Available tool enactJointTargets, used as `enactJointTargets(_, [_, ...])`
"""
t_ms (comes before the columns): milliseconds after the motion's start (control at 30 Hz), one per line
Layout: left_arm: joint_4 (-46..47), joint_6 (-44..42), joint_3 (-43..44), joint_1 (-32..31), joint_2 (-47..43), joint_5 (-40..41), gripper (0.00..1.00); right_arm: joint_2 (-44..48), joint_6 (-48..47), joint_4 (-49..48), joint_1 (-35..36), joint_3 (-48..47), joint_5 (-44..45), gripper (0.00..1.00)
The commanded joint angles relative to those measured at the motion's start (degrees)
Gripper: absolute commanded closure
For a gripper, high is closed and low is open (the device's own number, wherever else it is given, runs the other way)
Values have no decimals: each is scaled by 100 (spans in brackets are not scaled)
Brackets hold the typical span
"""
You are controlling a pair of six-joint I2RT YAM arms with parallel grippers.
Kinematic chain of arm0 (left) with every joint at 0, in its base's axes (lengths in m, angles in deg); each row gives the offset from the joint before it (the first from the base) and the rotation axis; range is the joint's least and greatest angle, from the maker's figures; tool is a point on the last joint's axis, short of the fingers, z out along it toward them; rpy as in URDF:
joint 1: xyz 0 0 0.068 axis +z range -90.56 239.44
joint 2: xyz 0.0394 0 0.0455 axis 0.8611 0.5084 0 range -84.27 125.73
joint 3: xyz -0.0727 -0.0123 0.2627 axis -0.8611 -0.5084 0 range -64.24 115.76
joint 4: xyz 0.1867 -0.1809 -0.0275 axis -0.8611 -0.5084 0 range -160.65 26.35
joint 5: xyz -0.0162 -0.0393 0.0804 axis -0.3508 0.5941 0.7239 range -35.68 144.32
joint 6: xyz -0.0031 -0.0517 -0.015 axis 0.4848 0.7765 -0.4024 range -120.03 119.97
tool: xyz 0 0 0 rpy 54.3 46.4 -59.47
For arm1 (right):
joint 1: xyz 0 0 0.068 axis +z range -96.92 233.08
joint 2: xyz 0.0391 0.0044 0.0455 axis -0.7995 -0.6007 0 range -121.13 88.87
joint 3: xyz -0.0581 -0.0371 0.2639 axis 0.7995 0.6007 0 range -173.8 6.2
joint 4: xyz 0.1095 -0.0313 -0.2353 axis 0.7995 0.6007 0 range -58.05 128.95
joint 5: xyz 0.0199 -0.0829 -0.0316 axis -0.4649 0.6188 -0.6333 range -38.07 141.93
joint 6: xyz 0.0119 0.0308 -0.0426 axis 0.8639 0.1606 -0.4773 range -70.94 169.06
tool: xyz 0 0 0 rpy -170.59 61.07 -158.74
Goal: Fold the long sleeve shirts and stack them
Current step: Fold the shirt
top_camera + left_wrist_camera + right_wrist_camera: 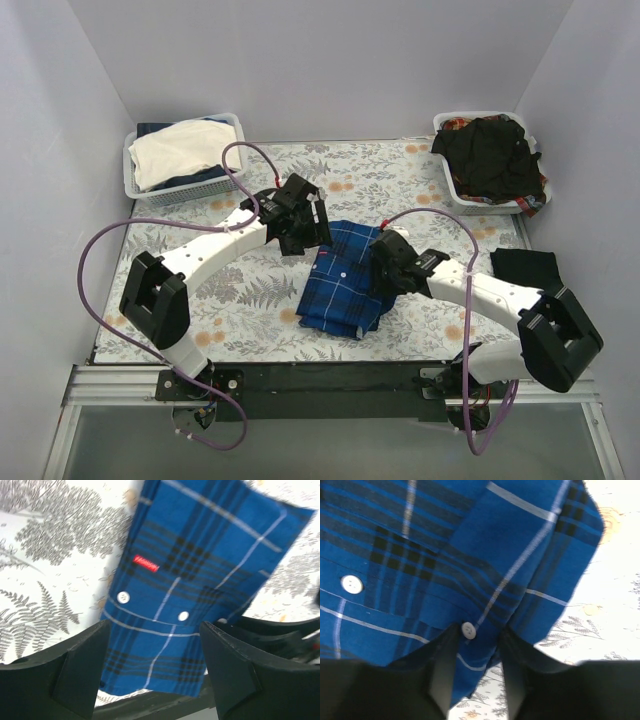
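The royal-blue plaid shirt point(340, 282) lies folded on the table's middle, with white buttons and a small red label showing in the left wrist view point(200, 555). My left gripper point(302, 228) hovers over its far-left corner with jaws wide open and empty point(152, 672). My right gripper point(388, 262) is at the shirt's right edge, its fingers closing on a fold of plaid cloth point(477, 675) beside a button. A plain black shirt point(525, 267) lies flat at the right edge of the table.
A white lattice basket point(228, 175) at the back left holds white and navy cloth. Another white basket point(447, 170) at the back right holds a heap of black clothes. The table has a fern-print cover point(250, 300).
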State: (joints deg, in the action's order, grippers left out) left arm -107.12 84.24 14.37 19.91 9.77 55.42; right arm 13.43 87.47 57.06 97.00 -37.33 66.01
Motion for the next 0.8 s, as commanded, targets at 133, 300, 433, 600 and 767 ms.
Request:
enactJointTargets(133, [40,-86,-610,77,-422,118,28,117,-159,-322,-15,-683,-178,99])
enactJointTargets(300, [189,-253,-785,77,-413,109,28,337,-343,371,-15,-1289,366,99])
enactJointTargets(433, [242,-385,-812,77,-334,127,28,337,-571,733,-111,-1597,683,99])
enactJointTargets(600, [215,-446,-733,77,-272,180,28,205,-528,917,-603,-1308,499,99])
enactJointTargets(767, [163,-517,-540,86,-193,241,28,232,-55,1049,-806,-764,779,89])
